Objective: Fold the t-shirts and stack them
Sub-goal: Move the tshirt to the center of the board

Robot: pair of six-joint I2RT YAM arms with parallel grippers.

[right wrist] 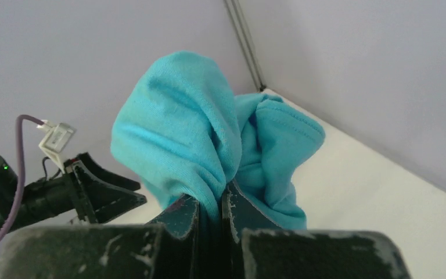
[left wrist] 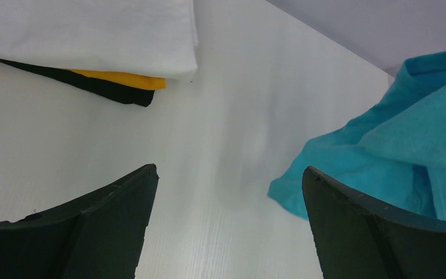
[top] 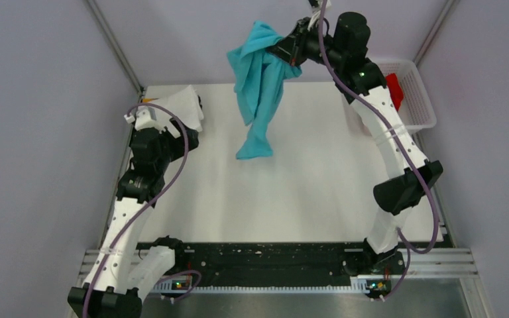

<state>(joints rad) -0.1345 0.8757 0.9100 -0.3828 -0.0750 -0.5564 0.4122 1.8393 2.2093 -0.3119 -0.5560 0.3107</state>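
Top external view: the right hand [top: 290,48] is raised high above the far edge of the white flat table [top: 291,192]. From it hangs the turquoise-blue soft cloth t-shirt [top: 258,86], bunched at the top and trailing down in a long twist toward the table's far middle. Whether its lowest end touches the table cannot be told. The right wrist view shows that hand's two fingers pressed together on a thick fold of the shirt, with cloth bulging out above them. At the table's far-left corner lies a stack of folded shirts. In the left wrist view the white folded cloth t-shirt [left wrist: 93,35] is on top, the yellow-orange cloth t-shirt [left wrist: 128,79] peeks out under it, and the black cloth t-shirt [left wrist: 110,93] is lowest, flat on the table. The left hand [left wrist: 229,174] hovers over the table's left part near that stack, its fingers spread wide with nothing between them, and the hanging turquoise-blue cloth shows beyond its right finger. At the table's far-right corner stands the white plastic mesh basket [top: 419,99], with the red cloth t-shirt [top: 394,89] in it, partly hidden by the right arm.
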